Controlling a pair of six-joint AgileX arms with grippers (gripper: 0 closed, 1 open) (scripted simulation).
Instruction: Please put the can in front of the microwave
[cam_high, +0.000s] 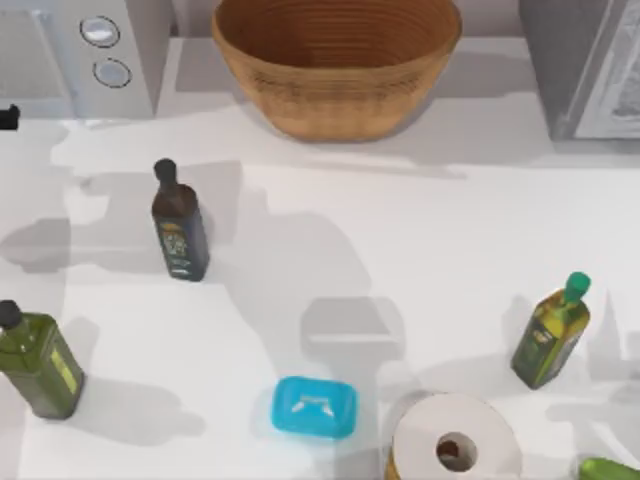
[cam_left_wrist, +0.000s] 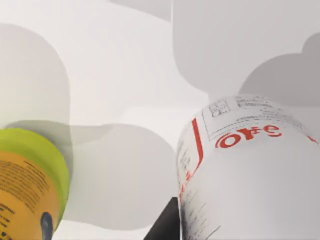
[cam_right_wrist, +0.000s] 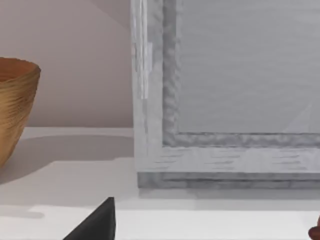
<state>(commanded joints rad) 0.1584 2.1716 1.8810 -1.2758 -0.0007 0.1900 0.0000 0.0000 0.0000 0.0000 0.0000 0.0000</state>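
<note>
The microwave (cam_high: 85, 60) stands at the table's back left, its two round knobs facing the front. In the left wrist view the can (cam_left_wrist: 250, 175) looms very close, showing a white body with red lettering and fine print. A dark part of my left gripper (cam_left_wrist: 165, 227) sits right beside it; whether it grips the can I cannot tell. In the top view a small black piece of my left arm (cam_high: 8, 117) pokes in at the left edge, just in front of the microwave. A dark part of my right gripper (cam_right_wrist: 95, 225) shows low over the table, facing the darker grey appliance (cam_right_wrist: 225, 100).
A wicker basket (cam_high: 335, 65) stands at the back middle and the darker grey appliance (cam_high: 585, 65) at the back right. On the table are a dark bottle (cam_high: 180, 225), two olive-oil bottles (cam_high: 40, 360) (cam_high: 550, 335), a blue box (cam_high: 315, 407) and a paper roll (cam_high: 455, 440). A yellow-green container (cam_left_wrist: 27, 185) stands near the can.
</note>
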